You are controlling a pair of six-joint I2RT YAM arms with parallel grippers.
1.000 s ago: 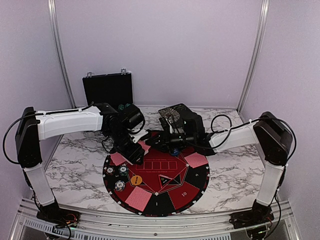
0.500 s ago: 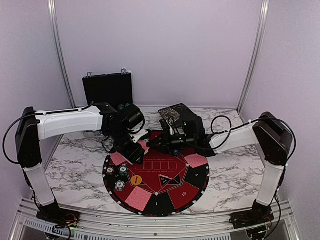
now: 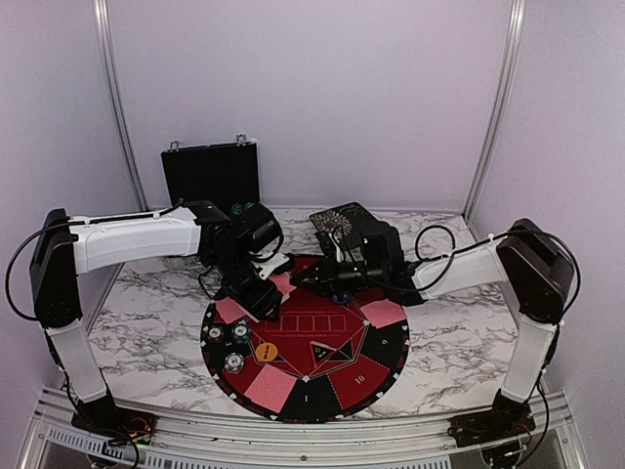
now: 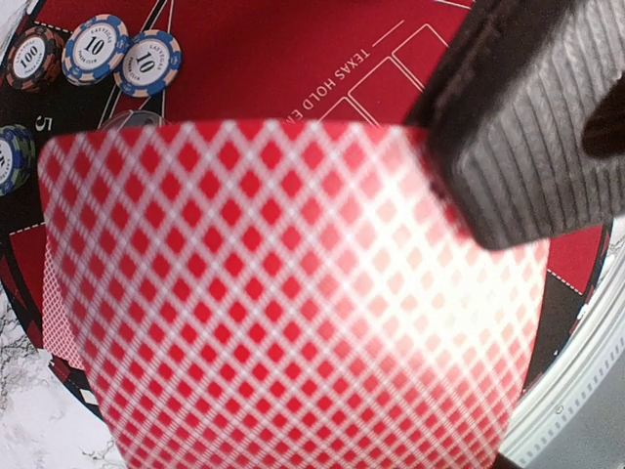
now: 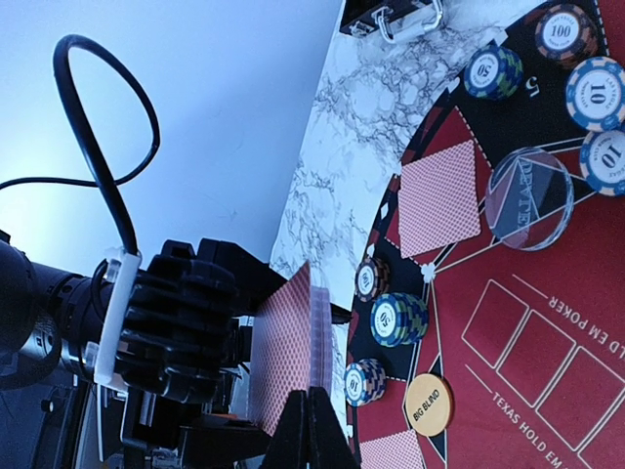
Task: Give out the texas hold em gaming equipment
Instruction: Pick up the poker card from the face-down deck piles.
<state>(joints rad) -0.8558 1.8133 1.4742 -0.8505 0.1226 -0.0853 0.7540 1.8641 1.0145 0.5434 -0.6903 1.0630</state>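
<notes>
My left gripper (image 3: 266, 296) is shut on a deck of red-backed playing cards (image 4: 273, 293) above the mat's far left part; the deck hides its fingertips in the left wrist view. My right gripper (image 5: 311, 396) is shut, its fingertips pinched on the lower edge of the deck's top card (image 5: 288, 342), which stands slightly off the deck. A ribbed finger (image 4: 527, 127) of the right gripper covers the card's corner. Single cards (image 3: 383, 313) lie face down on the mat. Chip stacks (image 5: 398, 319), an orange big-blind button (image 5: 428, 405) and a clear dealer disc (image 5: 528, 198) rest on it.
The round red-and-black mat (image 3: 322, 391) lies on the marble table. The black hinged case (image 3: 210, 174) stands at the back left. A dark tray (image 3: 337, 220) sits behind the right gripper. More chips (image 4: 98, 49) lie at the mat's left edge.
My right gripper has closed its jaws onto the top card's edge and shifted a little. My left gripper and the deck have stayed still.
</notes>
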